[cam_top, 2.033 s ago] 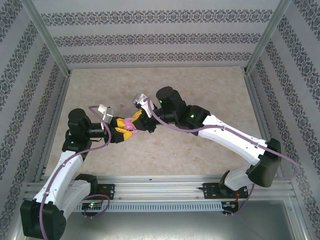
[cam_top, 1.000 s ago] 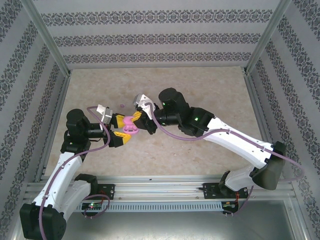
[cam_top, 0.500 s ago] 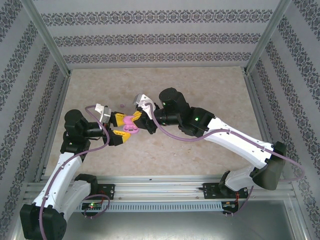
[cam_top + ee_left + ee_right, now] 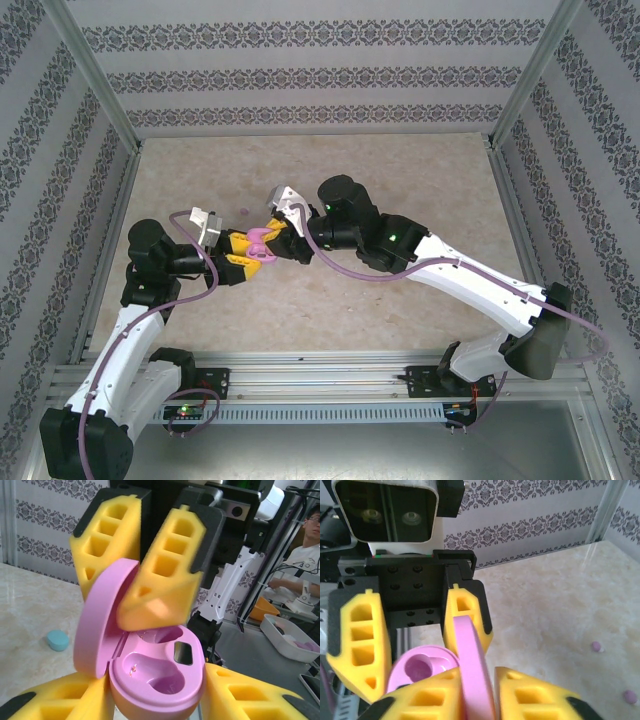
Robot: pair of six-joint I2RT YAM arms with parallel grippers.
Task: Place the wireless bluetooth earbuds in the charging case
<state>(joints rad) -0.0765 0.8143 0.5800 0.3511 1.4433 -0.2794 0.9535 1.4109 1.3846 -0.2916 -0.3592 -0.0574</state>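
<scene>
On the desk (image 4: 560, 610), right wrist view, two pink earbuds (image 4: 596, 646) lie loose. Left wrist view shows the pink charging case (image 4: 160, 675) open, left gripper (image 4: 150, 700) clamping its base, right gripper (image 4: 479, 690) pinching its lid (image 4: 100, 620).

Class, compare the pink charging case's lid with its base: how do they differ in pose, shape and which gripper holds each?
The lid stands swung up, nearly upright; the base lies open side up. The lid is pinched by the right gripper; the base sits clamped in the left gripper. The lid shows a plain face; the base has moulded wells. Both are pink.
</scene>
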